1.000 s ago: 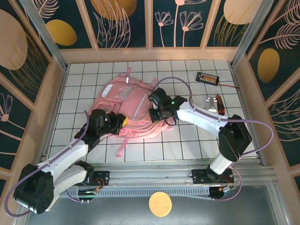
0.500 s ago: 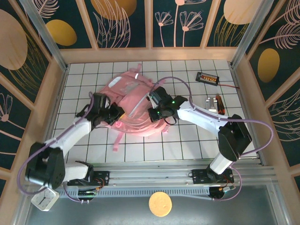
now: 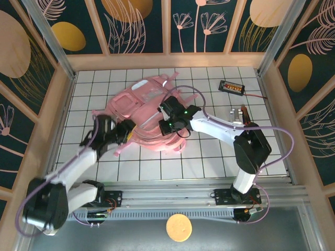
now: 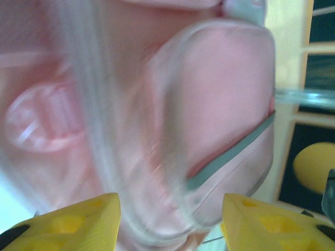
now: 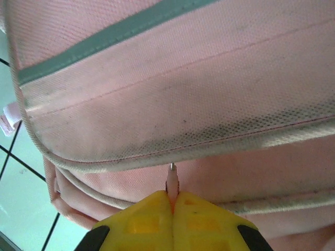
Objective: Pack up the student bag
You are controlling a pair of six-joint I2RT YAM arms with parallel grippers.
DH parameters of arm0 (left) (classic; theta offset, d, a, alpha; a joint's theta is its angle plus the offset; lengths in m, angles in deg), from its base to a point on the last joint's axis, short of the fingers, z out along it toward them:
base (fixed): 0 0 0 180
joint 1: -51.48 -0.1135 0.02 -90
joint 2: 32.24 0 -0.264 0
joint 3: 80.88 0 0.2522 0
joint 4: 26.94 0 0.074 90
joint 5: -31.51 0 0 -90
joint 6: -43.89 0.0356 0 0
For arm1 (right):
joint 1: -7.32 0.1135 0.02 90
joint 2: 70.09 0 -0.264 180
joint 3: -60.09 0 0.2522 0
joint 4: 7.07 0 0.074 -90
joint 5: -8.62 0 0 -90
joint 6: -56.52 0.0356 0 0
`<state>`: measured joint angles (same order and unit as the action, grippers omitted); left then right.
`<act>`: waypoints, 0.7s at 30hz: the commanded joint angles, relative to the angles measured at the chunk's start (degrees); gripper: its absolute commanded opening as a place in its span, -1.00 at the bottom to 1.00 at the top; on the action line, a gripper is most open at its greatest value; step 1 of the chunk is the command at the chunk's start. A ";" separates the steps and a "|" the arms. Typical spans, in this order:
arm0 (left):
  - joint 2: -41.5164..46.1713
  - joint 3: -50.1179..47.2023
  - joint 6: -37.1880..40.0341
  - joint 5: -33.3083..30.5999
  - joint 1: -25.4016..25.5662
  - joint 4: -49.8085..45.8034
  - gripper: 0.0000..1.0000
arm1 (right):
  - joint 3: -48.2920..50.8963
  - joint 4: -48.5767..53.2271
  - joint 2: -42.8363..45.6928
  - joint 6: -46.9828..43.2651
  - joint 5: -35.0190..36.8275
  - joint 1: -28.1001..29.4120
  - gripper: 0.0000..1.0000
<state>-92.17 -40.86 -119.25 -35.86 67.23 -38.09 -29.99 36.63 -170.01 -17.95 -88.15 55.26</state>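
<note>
Although the student bag still lies flat on the tiled bench, left of centre, it has swung round and slid toward the far side over the last second, so its top loop now points far-right. Meanwhile the left arm has drawn back to the bag's near-left edge, and the left end effector has gone from closed to open. The right end effector has stayed clamped at the bag's right side. I judge that the left arm let go after helping to reposition the bag, so the right grip alone now holds it, and the packing proper is still ahead.

From overhead, both grips are masked by the wrists. The left wrist view shows its two yellow fingers well apart, with nothing pinched and a blurred pink fabric pocket beyond them. The right wrist view shows its fingers pressed together on a small pink tab, probably a zip pull, beneath a piped seam. The overhead view, in turn, gives the bag's place on the bench.
</note>
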 commanded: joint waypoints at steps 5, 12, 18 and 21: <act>3.32 -0.17 -23.50 -8.78 7.54 10.68 0.11 | -2.69 -0.24 -1.43 0.27 -2.55 0.10 -1.00; -1.73 -2.31 -27.62 -9.83 10.00 18.41 0.11 | -3.65 -0.42 -2.04 0.88 -2.90 0.20 -1.00; -7.18 0.07 -26.88 -7.61 10.74 21.05 0.10 | -4.46 -0.05 -2.30 1.08 -2.63 0.22 -1.00; -9.19 0.85 -26.77 -6.78 11.48 21.60 0.08 | -4.57 0.03 -2.45 1.17 -2.64 0.20 -1.00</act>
<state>-100.08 -42.02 -145.20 -44.01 77.89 -21.08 -32.15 37.43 -171.52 -17.64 -88.98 55.26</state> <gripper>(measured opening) 0.543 0.058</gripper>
